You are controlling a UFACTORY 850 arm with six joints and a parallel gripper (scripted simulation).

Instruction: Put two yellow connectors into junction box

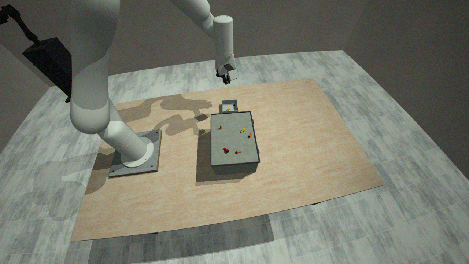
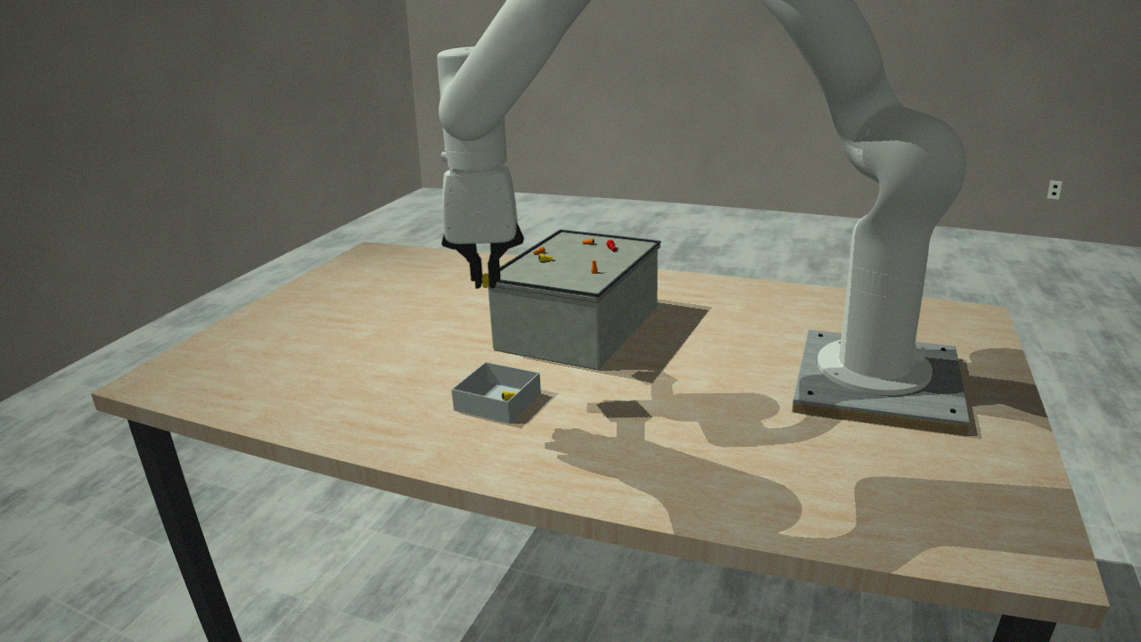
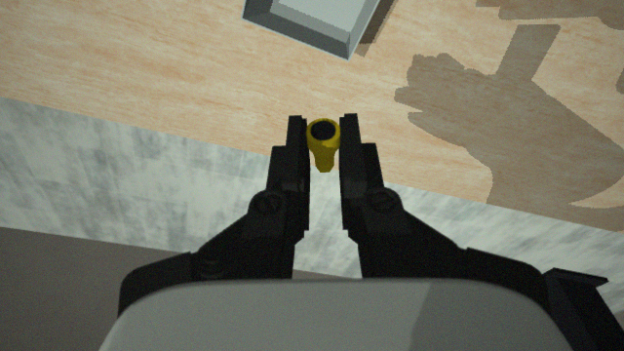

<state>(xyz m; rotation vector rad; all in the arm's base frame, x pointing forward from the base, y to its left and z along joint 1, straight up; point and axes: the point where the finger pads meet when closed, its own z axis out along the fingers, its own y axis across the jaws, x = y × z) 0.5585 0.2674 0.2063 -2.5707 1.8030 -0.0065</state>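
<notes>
My gripper [image 3: 324, 140] [image 2: 484, 281] [image 1: 226, 81] is shut on a yellow connector [image 3: 323, 141] [image 2: 483, 280], its open end facing the wrist camera. It hangs high over the table, above the junction box [image 2: 479, 397] [image 1: 224, 106] [image 3: 302, 34]. One yellow connector [image 2: 507, 395] [image 1: 228, 110] lies inside the box. Another yellow connector [image 1: 242, 130] [image 2: 545, 258] lies on the case lid.
Three orange connectors [image 1: 220, 127] [image 1: 249, 135] [image 1: 237, 151] and a red one [image 1: 225, 150] lie on the lid. The arm's base plate [image 1: 154, 154] [image 2: 885, 407] is bolted to the table beside the case. The table edge shows just below my fingers in the wrist view.
</notes>
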